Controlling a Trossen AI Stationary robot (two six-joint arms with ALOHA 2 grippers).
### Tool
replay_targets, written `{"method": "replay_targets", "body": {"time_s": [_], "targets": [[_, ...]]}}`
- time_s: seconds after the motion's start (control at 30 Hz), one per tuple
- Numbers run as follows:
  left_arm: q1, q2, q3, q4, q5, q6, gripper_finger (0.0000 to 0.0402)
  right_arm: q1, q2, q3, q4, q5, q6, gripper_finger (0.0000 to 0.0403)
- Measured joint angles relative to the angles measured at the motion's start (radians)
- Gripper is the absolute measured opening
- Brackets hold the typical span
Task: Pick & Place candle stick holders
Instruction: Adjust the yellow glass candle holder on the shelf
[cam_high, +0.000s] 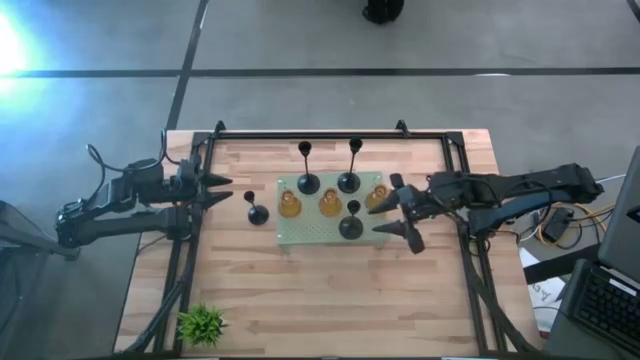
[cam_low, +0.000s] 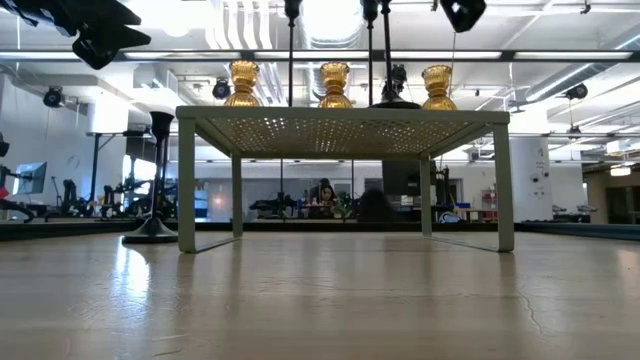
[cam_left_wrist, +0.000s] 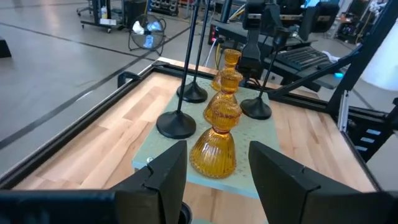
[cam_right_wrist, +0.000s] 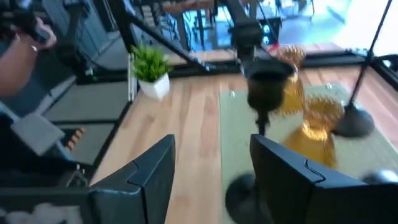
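Note:
Three amber candle stick holders (cam_high: 330, 203) stand in a row on the pale green board (cam_high: 310, 236). Two black ones (cam_high: 307, 183) (cam_high: 349, 182) stand upright behind them. A third black one (cam_high: 351, 225) (cam_right_wrist: 266, 84) stands on its round base at the board's near edge, just ahead of my right gripper (cam_high: 398, 212), which is open and apart from it. Another black holder (cam_high: 257, 213) (cam_low: 155, 180) stands on the wooden table left of the board. My left gripper (cam_high: 222, 190) waits open at the left, pointing at the amber row (cam_left_wrist: 214, 149).
A small green plant (cam_high: 201, 323) sits at the table's near left corner. A black frame rail (cam_high: 310, 135) runs along the far edge, with struts down both sides. Bare wood lies in front of the board. A person's hand (cam_right_wrist: 25, 34) shows beyond the table.

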Motion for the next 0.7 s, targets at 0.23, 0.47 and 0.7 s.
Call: {"method": "replay_targets", "body": {"time_s": [0.23, 0.47, 0.7], "targets": [[0.000, 0.000, 0.000, 0.000, 0.000, -0.016, 0.0177, -0.001, -0.065, -0.003, -0.247, 0.099, 0.058, 0.0170], [0.000, 0.002, 0.000, 0.000, 0.000, -0.016, 0.0177, -0.001, -0.077, -0.012, -0.403, 0.297, 0.113, 0.0097], [0.000, 0.002, 0.000, 0.000, -0.014, -0.004, 0.0177, -0.002, -0.037, -0.030, -0.420, 0.450, 0.105, 0.0013]]}}
